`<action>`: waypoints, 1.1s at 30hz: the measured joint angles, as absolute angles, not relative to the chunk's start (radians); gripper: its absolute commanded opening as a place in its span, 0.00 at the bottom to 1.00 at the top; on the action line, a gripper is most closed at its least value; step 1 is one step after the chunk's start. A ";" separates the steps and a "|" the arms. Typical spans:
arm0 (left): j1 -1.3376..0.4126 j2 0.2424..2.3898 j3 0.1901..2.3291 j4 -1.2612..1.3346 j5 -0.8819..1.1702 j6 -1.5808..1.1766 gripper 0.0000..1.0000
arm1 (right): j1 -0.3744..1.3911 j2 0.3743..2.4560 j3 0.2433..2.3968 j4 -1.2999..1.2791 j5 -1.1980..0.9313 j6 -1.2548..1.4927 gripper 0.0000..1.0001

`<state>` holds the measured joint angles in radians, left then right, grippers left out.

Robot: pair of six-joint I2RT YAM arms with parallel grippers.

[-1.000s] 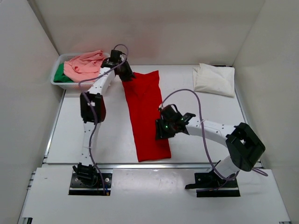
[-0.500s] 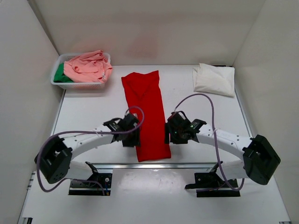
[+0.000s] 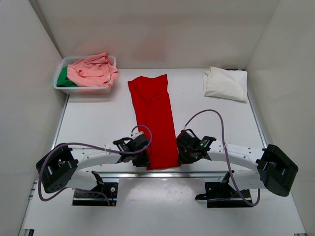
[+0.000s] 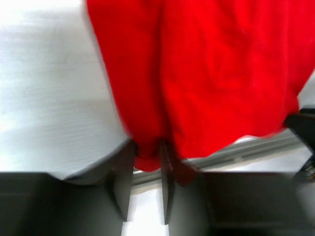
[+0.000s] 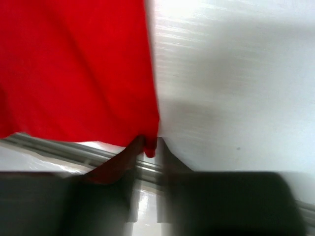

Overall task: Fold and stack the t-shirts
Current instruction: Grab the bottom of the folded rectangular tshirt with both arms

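My left pincer [image 4: 146,156] and right pincer [image 5: 148,147] each clamp near hem corner of red t-shirt [image 3: 152,118]; narrow strip runs away between them. Cream t-shirt [image 3: 225,83] folded beyond right pincer. Pink t-shirt [image 3: 91,70], green t-shirt [image 3: 62,78] unfolded; stacking left.

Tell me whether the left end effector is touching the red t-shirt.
Touching. The left wrist view shows the left end effector pinching the near corner of the red t-shirt, with cloth plainly between its fingers.

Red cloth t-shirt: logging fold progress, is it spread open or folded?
Folded lengthwise: the bright red cloth t-shirt lies as one long narrow strip, no sleeves showing.
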<state>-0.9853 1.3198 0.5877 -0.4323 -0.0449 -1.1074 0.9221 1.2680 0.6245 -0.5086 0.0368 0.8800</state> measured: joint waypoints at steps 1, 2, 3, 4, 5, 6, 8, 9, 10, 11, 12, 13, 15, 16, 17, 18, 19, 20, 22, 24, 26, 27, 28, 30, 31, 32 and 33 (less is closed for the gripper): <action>-0.986 1.326 0.586 -0.428 -0.047 -1.116 0.12 | 0.918 1.268 0.622 -0.504 0.034 0.877 0.00; -0.986 1.331 0.584 -0.423 -0.048 -1.123 0.04 | 0.914 1.268 0.621 -0.499 0.032 0.876 0.00; -0.986 1.332 0.584 -0.419 -0.048 -1.125 0.00 | 0.910 1.268 0.621 -0.494 0.030 0.874 0.00; -0.986 1.332 0.582 -0.416 -0.048 -1.125 0.00 | 0.904 1.268 0.621 -0.490 0.029 0.870 0.00; -0.985 1.330 0.579 -0.413 -0.047 -1.126 0.00 | 0.898 1.268 0.621 -0.489 0.029 0.867 0.00; -0.982 1.324 0.574 -0.409 -0.047 -1.127 0.00 | 0.890 1.268 0.621 -0.489 0.029 0.863 0.00; -0.974 1.299 0.553 -0.404 -0.045 -1.127 0.00 | 0.872 1.266 0.621 -0.489 0.026 0.855 0.00; -0.968 1.284 0.542 -0.403 -0.044 -1.128 0.00 | 0.865 1.262 0.621 -0.489 0.024 0.852 0.00; -0.962 1.268 0.529 -0.403 -0.042 -1.128 0.00 | 0.861 1.257 0.621 -0.489 0.022 0.848 0.00; -0.957 1.252 0.517 -0.406 -0.042 -1.128 0.00 | 0.861 1.250 0.621 -0.489 0.022 0.845 0.00; -0.953 1.239 0.509 -0.408 -0.042 -1.129 0.00 | 0.861 1.243 0.621 -0.490 0.022 0.844 0.01; -0.950 1.229 0.501 -0.409 -0.042 -1.129 0.00 | 0.862 1.238 0.624 -0.493 0.022 0.842 0.05; -0.947 1.217 0.493 -0.410 -0.041 -1.130 0.00 | 0.867 1.236 0.634 -0.500 0.024 0.841 0.11; -0.947 1.215 0.492 -0.411 -0.041 -1.130 0.00 | 0.872 1.236 0.640 -0.505 0.030 0.838 0.16; -0.947 1.213 0.490 -0.413 -0.041 -1.130 0.00 | 0.878 1.236 0.646 -0.513 0.032 0.836 0.19; -0.946 1.211 0.490 -0.413 -0.041 -1.130 0.00 | 0.883 1.236 0.651 -0.517 0.036 0.834 0.21; -0.946 1.210 0.489 -0.414 -0.041 -1.130 0.00 | 0.889 1.236 0.654 -0.518 0.038 0.832 0.25; -0.946 1.208 0.487 -0.414 -0.041 -1.130 0.00 | 0.897 1.235 0.657 -0.517 0.038 0.830 0.29; -0.946 1.206 0.485 -0.414 -0.040 -1.130 0.00 | 0.911 1.234 0.658 -0.511 0.037 0.825 0.33; -0.945 1.206 0.485 -0.414 -0.039 -1.130 0.00 | 0.916 1.234 0.658 -0.501 0.032 0.818 0.34; -0.945 1.206 0.485 -0.413 -0.039 -1.130 0.00 | 0.924 1.234 0.659 -0.493 0.030 0.813 0.33; -0.945 1.206 0.485 -0.413 -0.038 -1.130 0.00 | 0.924 1.238 0.663 -0.490 0.030 0.812 0.33; -0.945 1.206 0.485 -0.413 -0.038 -1.130 0.00 | 0.928 1.244 0.670 -0.485 0.030 0.811 0.34; -0.945 1.206 0.485 -0.413 -0.038 -1.130 0.00 | 0.937 1.264 0.686 -0.473 0.026 0.807 0.35; -0.945 1.205 0.483 -0.412 -0.038 -1.130 0.00 | 0.944 1.277 0.695 -0.463 0.025 0.807 0.36; -0.945 1.202 0.482 -0.410 -0.038 -1.130 0.00 | 0.952 1.290 0.704 -0.455 0.022 0.805 0.40; -0.945 1.200 0.480 -0.410 -0.038 -1.130 0.00 | 0.960 1.303 0.713 -0.448 0.018 0.804 0.41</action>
<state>-0.9455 1.2003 0.4801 -0.4103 -0.0376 -1.1301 0.9599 1.3031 0.7127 -0.4478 0.0178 0.8036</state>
